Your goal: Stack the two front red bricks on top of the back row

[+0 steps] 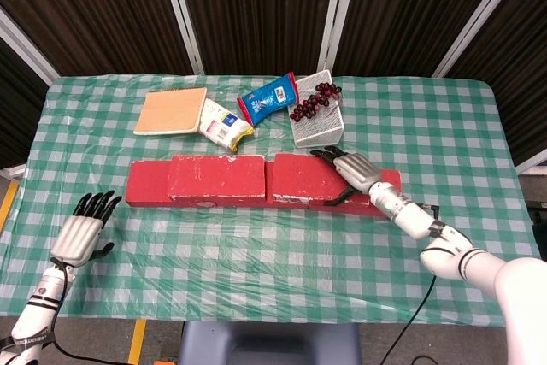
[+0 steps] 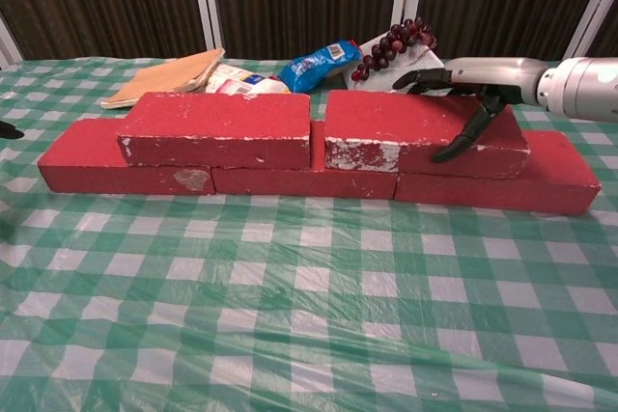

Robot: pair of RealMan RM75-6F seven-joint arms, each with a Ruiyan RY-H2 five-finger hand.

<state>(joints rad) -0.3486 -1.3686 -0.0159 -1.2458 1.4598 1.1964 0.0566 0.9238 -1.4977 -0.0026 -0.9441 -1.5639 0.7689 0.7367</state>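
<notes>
Three red bricks form the back row (image 1: 147,184) (image 2: 77,163) lying end to end across the table. Two more red bricks lie on top of it: the left top brick (image 1: 216,177) (image 2: 217,128) and the right top brick (image 1: 303,179) (image 2: 406,127), with a narrow gap between them. My right hand (image 1: 355,173) (image 2: 463,79) grips the right end of the right top brick, fingers over its back edge and thumb on its front face. My left hand (image 1: 81,232) hovers open with fingers apart near the table's front left edge, just left of the bricks.
Behind the bricks stand a wire basket (image 1: 320,126) with dark grapes (image 1: 312,102), a blue snack packet (image 1: 267,98), a white packet (image 1: 224,123) and a tan book (image 1: 171,111). A green checked cloth under clear plastic (image 1: 256,245) covers the table.
</notes>
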